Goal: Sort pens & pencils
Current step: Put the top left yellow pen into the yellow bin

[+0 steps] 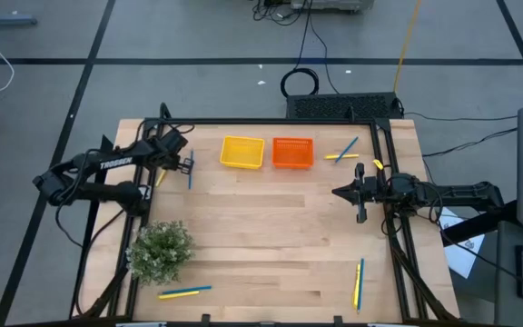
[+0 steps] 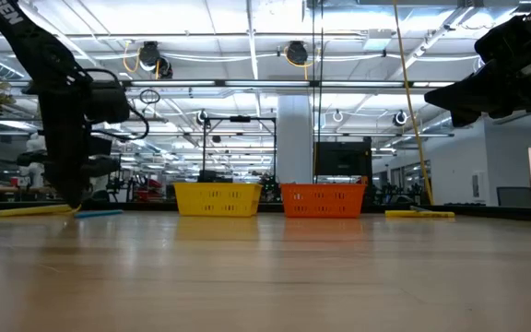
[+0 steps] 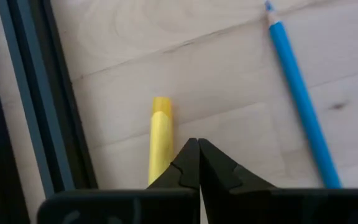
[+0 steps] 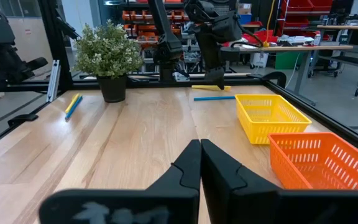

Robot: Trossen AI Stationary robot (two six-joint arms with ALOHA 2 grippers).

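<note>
Both trays look empty to me: yellow tray & orange tray side by side at the far edge of the surface. Left claw pressed together, nothing pinched, right next to a yellow pen w/ a blue pencil nearby. Right claw also pressed together, holding nothing, up off the surface.

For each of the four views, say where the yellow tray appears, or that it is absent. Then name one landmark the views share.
High view: the yellow tray sits near the table's far edge, left of the orange tray.
Low view: yellow tray at centre-left, far back.
Left wrist view: not in it.
Right wrist view: yellow tray at right of centre.
Shared landmark: the orange tray beside it.
</note>
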